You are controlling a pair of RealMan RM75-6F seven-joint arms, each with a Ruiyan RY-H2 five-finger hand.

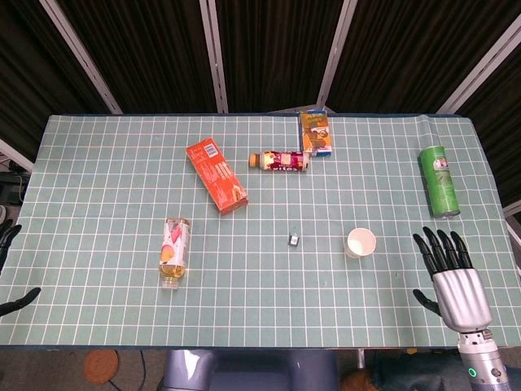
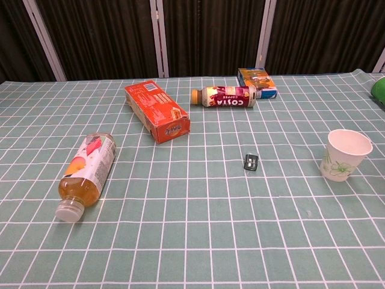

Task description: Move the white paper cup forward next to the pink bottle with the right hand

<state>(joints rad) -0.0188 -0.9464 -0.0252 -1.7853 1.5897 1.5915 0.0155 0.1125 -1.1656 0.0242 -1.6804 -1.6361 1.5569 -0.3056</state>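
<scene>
While the right hand point(image 1: 449, 273) is hovering with fingers spread and holding nothing, the white paper cup point(image 1: 361, 243) is standing upright, empty, just left of its fingertips. Well left of the cup, the pink bottle point(image 1: 279, 161) is lying on its side across bare mat point(image 1: 98, 204); the left hand point(image 1: 8, 269) is barely showing at the edge, its grasp unclear.

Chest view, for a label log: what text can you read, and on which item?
"COSTA COFFEE": lying bottle with the orange cap.
Red box: white end lettering, too blurred to read.
Juice bottle, blue-orange carton, paper cup: no legible text.
</scene>
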